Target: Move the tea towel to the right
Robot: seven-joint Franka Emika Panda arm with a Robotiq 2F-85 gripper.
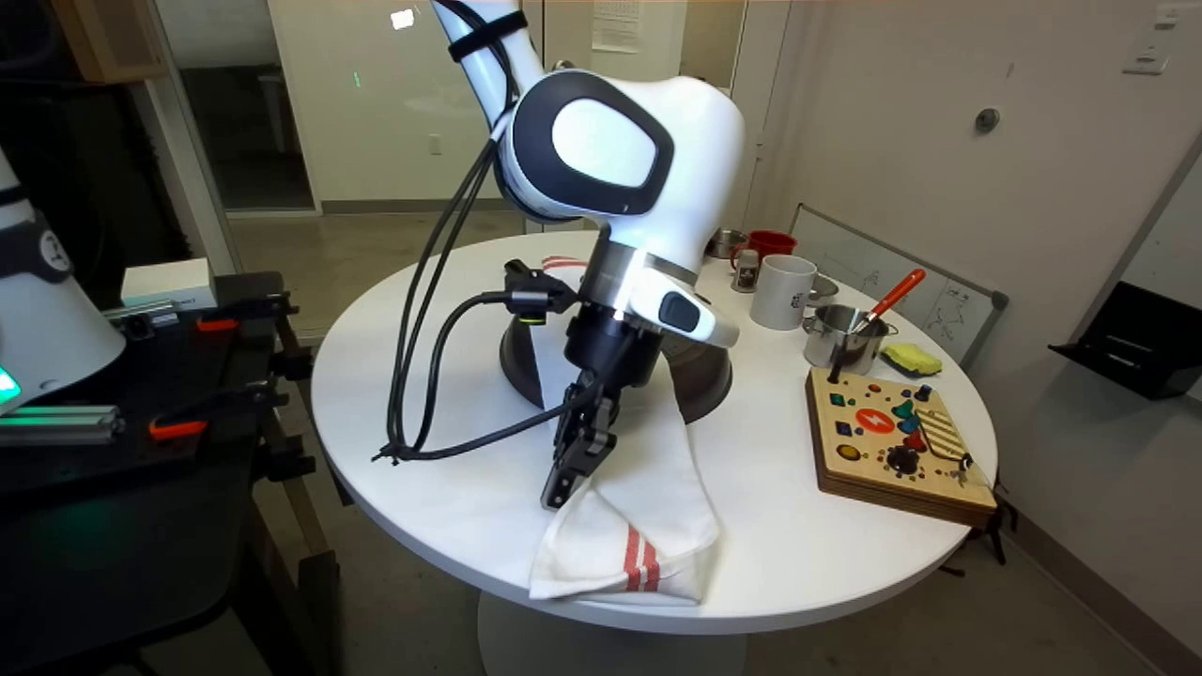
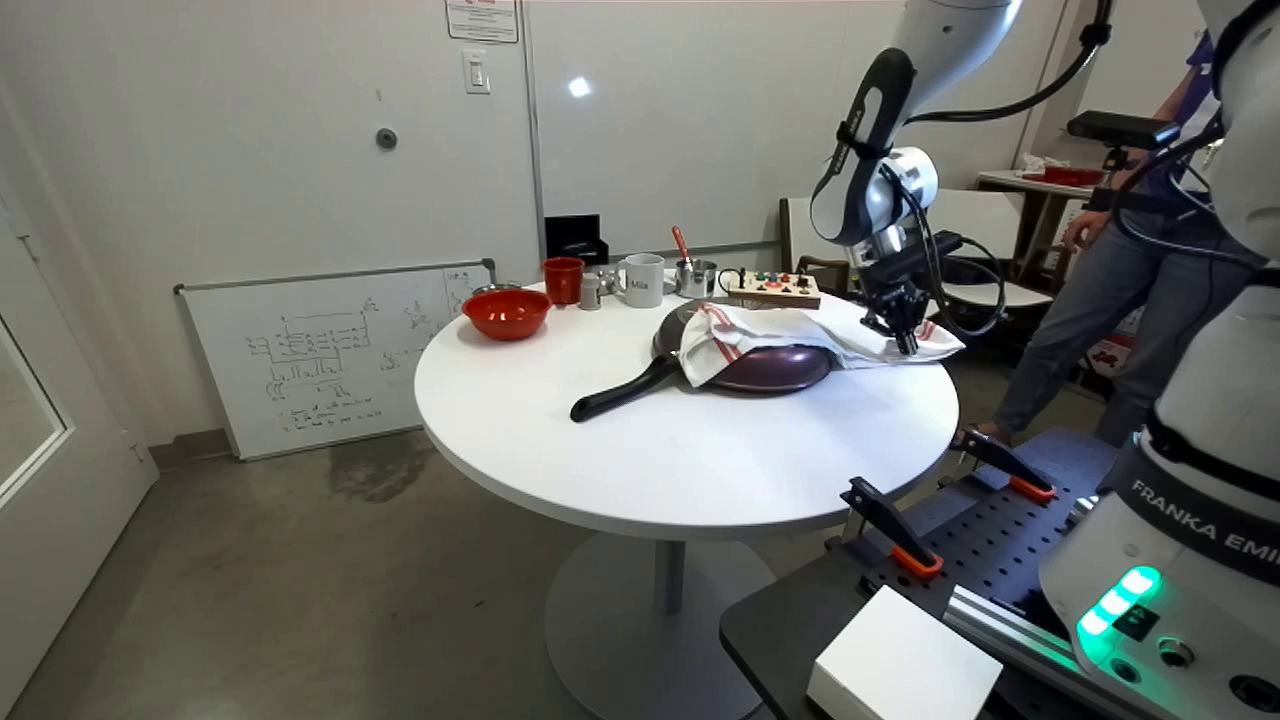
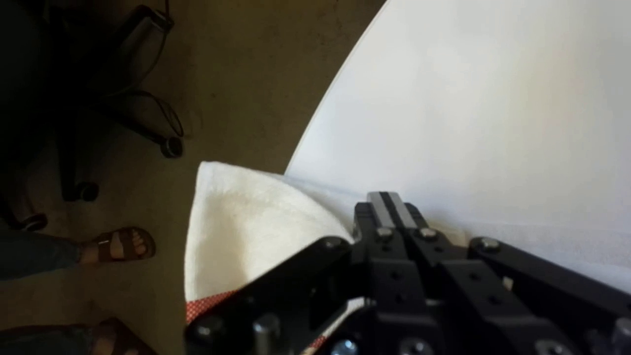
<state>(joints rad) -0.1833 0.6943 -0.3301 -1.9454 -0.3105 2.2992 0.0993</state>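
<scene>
The tea towel (image 1: 648, 469) is a long white strip with red stripes. It lies over a dark pan (image 1: 700, 376) and runs to the table's front edge in an exterior view. It also drapes over the pan in an exterior view (image 2: 790, 328). In the wrist view, the towel (image 3: 256, 222) bulges up beside the fingers. My gripper (image 1: 554, 498) is low at the towel's edge, near its striped end; it also shows in an exterior view (image 2: 907, 345). In the wrist view, the fingers (image 3: 392, 212) are together, with cloth gathered at the left side. The pinch itself is hidden.
The pan's handle (image 2: 625, 390) points away from the arm. A wooden board with knobs (image 1: 901, 446), a steel pot (image 1: 840, 338), a white mug (image 1: 782, 293) and a yellow sponge (image 1: 911, 359) stand on the round table (image 1: 423, 488). A red bowl (image 2: 507, 314) sits farther off.
</scene>
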